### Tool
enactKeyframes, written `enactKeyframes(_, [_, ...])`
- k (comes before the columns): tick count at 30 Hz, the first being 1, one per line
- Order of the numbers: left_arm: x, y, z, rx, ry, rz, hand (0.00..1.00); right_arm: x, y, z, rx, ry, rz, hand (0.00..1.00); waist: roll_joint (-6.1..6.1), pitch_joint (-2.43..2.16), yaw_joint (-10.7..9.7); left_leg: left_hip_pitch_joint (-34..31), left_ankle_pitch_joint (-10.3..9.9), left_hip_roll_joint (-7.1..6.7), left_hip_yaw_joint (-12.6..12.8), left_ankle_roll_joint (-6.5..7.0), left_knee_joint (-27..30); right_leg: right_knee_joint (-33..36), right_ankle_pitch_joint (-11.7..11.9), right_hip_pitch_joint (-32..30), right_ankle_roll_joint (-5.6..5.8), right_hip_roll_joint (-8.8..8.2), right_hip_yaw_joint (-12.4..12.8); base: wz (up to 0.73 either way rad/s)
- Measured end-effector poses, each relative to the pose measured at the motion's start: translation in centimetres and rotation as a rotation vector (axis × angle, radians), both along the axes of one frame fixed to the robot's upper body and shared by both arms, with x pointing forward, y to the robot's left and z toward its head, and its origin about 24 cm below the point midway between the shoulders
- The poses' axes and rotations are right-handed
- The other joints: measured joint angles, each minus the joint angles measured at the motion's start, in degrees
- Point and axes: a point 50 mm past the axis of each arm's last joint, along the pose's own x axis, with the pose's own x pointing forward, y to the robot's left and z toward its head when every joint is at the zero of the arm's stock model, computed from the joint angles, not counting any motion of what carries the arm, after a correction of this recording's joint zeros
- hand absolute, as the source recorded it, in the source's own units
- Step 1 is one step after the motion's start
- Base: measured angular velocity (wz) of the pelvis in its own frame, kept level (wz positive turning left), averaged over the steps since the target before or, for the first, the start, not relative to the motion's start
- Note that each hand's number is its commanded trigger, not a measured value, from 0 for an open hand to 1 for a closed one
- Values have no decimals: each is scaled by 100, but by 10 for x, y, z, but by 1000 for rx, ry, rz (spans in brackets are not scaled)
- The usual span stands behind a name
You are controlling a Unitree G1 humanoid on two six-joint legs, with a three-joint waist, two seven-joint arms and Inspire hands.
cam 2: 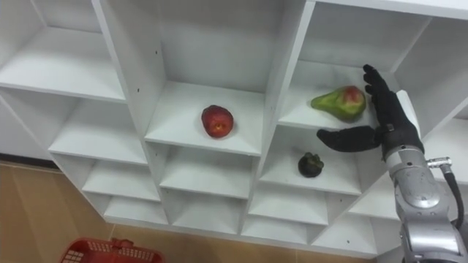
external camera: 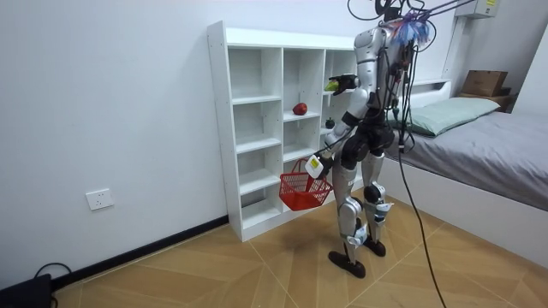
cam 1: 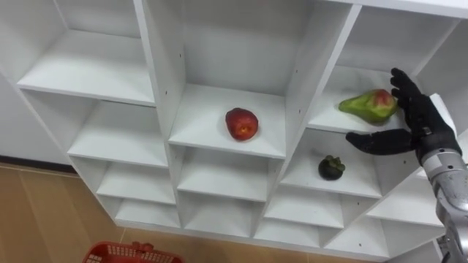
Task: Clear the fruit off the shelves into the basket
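Note:
A green pear with a red blush [cam 1: 368, 107] lies on an upper shelf of the white closet [cam 1: 162, 80], towards the right. My right hand [cam 1: 420, 120] is open at the pear's right end, fingers straight beside it and thumb stretched out below the shelf edge. A red apple [cam 1: 241, 123] sits in the middle compartment. One shelf below the pear rests a dark mangosteen [cam 1: 331, 167]. In the room view I stand facing the closet, and my left hand [external camera: 315, 164], low at my side, holds the handle of a red basket [external camera: 301, 190].
The other closet compartments hold nothing. The basket's rim [cam 1: 130, 253] shows at the bottom left above the wooden floor. A bed [external camera: 488, 141] stands behind me at the room view's right.

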Motion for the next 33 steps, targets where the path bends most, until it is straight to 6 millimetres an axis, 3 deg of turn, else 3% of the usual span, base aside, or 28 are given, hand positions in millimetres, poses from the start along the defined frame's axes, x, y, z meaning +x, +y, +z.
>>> enactKeyframes(18, [0,0,0,-4,3,-10,100,4,2,1,7,10,32,0,16,18,-5,-12,0,-4,-33,0,4,3,-3,50,2,-3,-35,1])
enactKeyframes(20, [1,0,0,-4,3,-15,100,6,4,2,2,8,45,26,36,30,-2,-12,0,-3,-32,0,-6,-3,-3,45,2,0,-33,0])
enactKeyframes(21, [1,0,0,-4,2,-16,100,6,4,3,0,8,47,65,46,37,-1,-12,0,-3,-33,0,-8,-7,-3,45,2,2,-32,0])
enactKeyframes(22, [1,0,0,-4,2,-16,100,7,5,3,0,5,49,86,49,36,3,-15,0,-3,-33,0,-16,-27,-2,46,2,5,-33,0])
enactKeyframes(23, [1,0,0,-4,3,-16,100,7,4,4,-4,3,49,99,48,34,9,-16,0,-2,-33,0,-22,-46,-2,50,2,9,-32,0])
enactKeyframes(33, [2,0,0,-3,8,-20,100,9,7,13,-167,19,185,100,42,27,-9,17,0,5,-34,-1,-53,-21,6,60,-6,22,16,-3])
